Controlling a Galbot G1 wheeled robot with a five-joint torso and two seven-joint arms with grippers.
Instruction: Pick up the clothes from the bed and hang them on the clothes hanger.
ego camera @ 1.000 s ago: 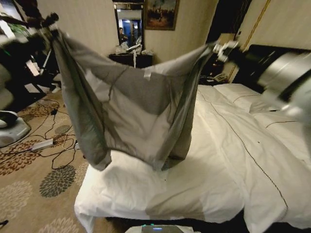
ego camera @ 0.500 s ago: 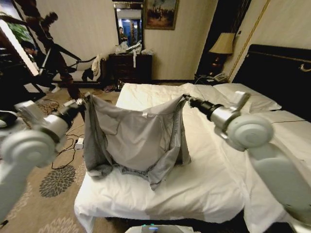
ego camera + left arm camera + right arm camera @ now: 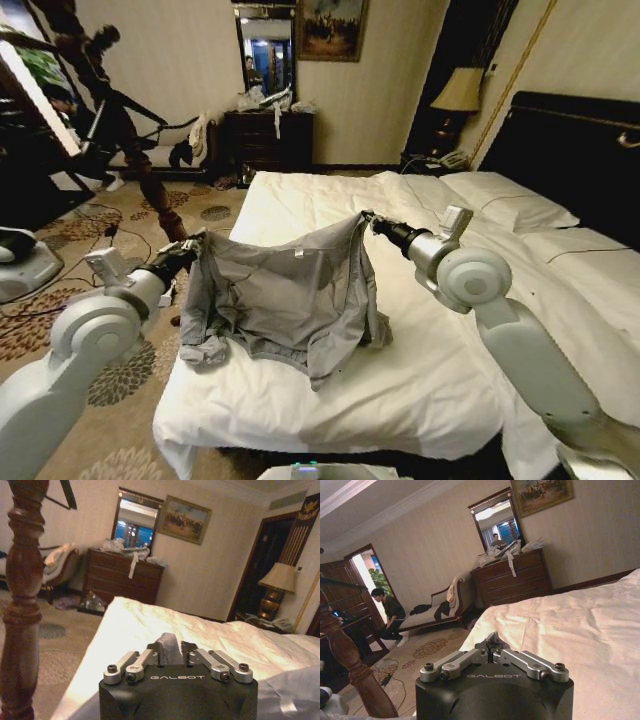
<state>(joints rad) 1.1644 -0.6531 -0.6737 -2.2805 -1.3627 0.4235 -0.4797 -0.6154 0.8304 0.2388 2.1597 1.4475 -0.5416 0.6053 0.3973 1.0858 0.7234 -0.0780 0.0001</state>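
I held the shirt (image 3: 285, 300) stretched between my two grippers above the foot end of the bed (image 3: 420, 400), its hem and one sleeve sagging onto the duvet near the left edge. My left gripper (image 3: 196, 247) was clenched on one shoulder just off the bed's left edge; in the left wrist view a fold of grey cloth stood pinched between its fingers (image 3: 150, 656). My right gripper (image 3: 368, 219) pinched the other shoulder over the middle of the bed, fingers (image 3: 492, 645) closed on a small tuft. To do this step well, I judged I should keep both grips tight and level, hold the collar taut between them, and lift the trailing hem clear before turning toward the wooden stand (image 3: 140, 165).
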